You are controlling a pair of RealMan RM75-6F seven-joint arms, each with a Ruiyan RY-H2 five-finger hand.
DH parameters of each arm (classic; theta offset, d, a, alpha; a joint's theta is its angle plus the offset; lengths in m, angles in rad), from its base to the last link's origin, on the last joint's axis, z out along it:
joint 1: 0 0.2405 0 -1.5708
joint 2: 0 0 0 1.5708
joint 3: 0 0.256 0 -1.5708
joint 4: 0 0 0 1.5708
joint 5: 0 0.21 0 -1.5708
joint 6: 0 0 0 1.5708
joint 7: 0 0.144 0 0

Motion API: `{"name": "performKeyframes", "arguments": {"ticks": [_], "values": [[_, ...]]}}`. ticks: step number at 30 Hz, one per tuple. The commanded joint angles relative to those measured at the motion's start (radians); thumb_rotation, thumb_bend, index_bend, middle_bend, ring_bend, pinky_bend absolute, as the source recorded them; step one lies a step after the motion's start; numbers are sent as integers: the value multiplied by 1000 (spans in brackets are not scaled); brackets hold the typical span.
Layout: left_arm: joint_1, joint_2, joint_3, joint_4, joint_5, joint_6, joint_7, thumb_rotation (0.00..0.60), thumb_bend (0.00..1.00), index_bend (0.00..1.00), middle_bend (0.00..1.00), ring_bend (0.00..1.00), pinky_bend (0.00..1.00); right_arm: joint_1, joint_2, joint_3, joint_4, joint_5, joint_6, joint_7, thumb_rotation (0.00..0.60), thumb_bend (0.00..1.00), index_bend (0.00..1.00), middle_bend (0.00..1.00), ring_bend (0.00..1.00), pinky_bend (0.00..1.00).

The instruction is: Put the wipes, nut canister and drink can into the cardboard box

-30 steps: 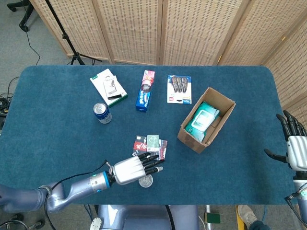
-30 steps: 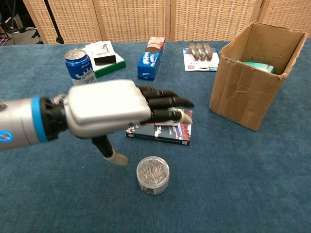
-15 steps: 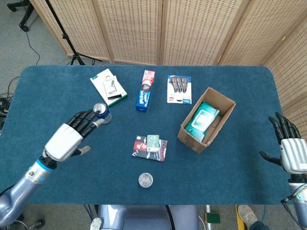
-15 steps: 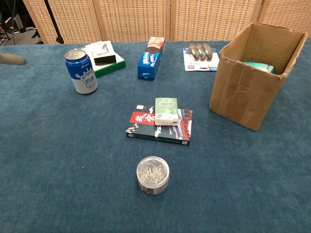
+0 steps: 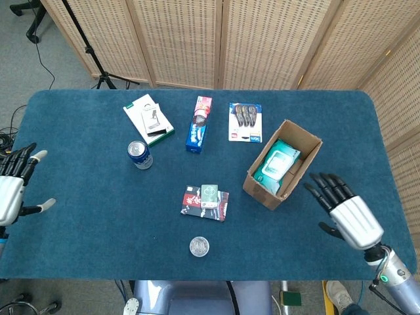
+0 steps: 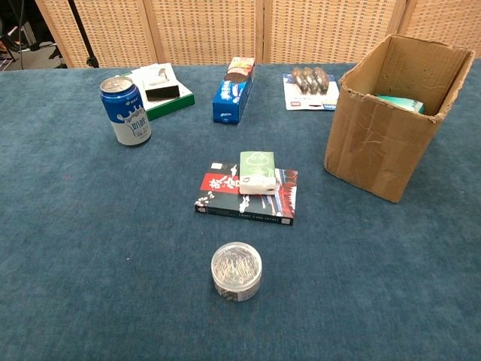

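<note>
The pack of wipes (image 6: pixel 400 103) shows inside the cardboard box (image 6: pixel 387 120); left hand (image 5: pixel 13 187), cut off at nine o'clock, and right hand (image 5: pixel 344 210), both empty with spread fingers.

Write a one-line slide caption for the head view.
Both hands, left and right, open at the table's edges; wipes in the cardboard box, drink can outside.

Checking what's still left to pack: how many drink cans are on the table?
1. The drink can stands upright at the table's left, in front of the green-edged box. The cardboard box shows only wipes, though its floor is partly hidden.
</note>
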Motion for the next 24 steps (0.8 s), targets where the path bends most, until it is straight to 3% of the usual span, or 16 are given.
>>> {"name": "performKeyframes", "arguments": {"ticks": [1,5,11,19,24], "values": [[48,39,-6,-45,-56,-14,-36,600,0,122,0,0,62,90,4,-47,-45,-127,-71,-59,600,0,0,0,0,104],[78,49,-20,-52,-71,-10,-59,600,0,120,0,0,61,182,-21,-74,-92,-199,-201,-73,600,0,0,0,0,104],[99,53,-36,-47,-40,-7,-64,600,0,117,0,0,61,314,-110,-63,-171,-217,-428,-164,600,0,0,0,0,104],[115,60,-49,-48,-17,-15,-78,600,0,110,0,0,61,410,-243,-54,-222,-186,-640,-284,600,0,21,16,0,105],[120,67,-52,-39,-7,-39,-100,600,0,107,0,0,61,457,-381,-11,-209,-102,-783,-375,600,0,21,17,0,112]]}}
